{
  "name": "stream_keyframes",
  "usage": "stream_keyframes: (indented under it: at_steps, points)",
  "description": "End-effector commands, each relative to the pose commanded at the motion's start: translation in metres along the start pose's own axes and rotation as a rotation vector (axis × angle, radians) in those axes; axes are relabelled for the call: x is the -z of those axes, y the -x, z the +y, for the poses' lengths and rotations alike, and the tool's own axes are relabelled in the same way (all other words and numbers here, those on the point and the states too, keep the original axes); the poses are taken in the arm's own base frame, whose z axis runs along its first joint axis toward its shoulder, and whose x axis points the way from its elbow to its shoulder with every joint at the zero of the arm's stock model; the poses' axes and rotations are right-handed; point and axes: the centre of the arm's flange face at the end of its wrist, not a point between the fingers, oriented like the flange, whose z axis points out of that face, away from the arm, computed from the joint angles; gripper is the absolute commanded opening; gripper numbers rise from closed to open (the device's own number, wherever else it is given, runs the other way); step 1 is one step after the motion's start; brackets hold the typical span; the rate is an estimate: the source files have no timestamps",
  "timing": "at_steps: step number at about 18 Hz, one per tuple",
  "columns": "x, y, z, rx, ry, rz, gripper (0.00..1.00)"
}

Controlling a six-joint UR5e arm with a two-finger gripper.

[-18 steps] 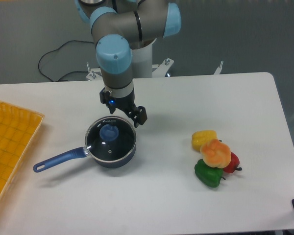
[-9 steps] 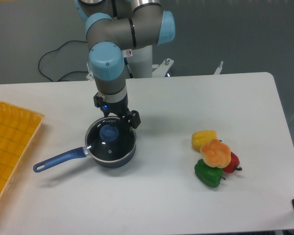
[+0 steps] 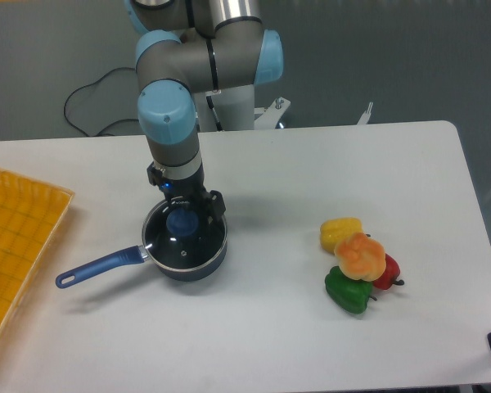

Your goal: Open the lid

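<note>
The round glass lid (image 3: 185, 242) with its metal rim sits closed on the small dark-blue saucepan (image 3: 206, 262). The pan's long blue handle (image 3: 98, 268) points to the front left. The lid's blue centre knob (image 3: 180, 221) shows just below my gripper (image 3: 188, 210). The gripper hangs straight down over the back half of the lid, with one dark finger (image 3: 215, 205) to the right of the knob. The jaws look open and hold nothing. The other finger is hidden behind the wrist.
A yellow mesh tray (image 3: 20, 233) lies at the left edge. A cluster of peppers lies at the right: yellow (image 3: 340, 232), orange (image 3: 361, 255), red (image 3: 390, 272) and green (image 3: 347, 291). The arm's base (image 3: 229, 102) and a black cable (image 3: 94, 90) are at the back.
The arm has swung left and a little down, bringing the gripper from the lid's back right rim to over the knob. The pan and lid have not moved.
</note>
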Motion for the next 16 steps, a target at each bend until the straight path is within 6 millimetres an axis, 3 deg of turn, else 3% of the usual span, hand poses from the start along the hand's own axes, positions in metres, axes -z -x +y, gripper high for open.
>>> stream_keyframes:
  at_steps: [16]
  points:
    - [-0.0059, 0.0031, -0.0078, 0.017, -0.02, -0.014, 0.98]
